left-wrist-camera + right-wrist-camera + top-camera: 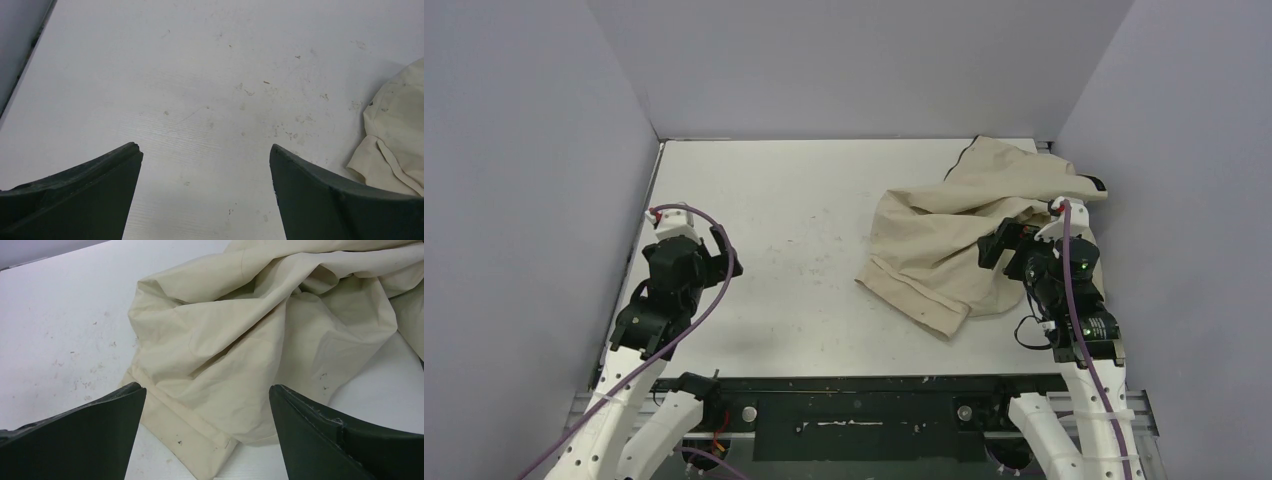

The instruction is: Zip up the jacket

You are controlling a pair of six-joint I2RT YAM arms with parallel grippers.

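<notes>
Both spread wide: left fingers (75,200) over the table (200,75), right fingers (75,440) above the crumpled jacket (240,340).

From above and behind, you see the whole table (804,250); both wrist views look down close, sharing the jacket (240,340).

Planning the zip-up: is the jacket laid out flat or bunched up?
Bunched up: the jacket lies in a crumpled heap with deep overlapping folds. Zipped or not, cannot tell.
</notes>
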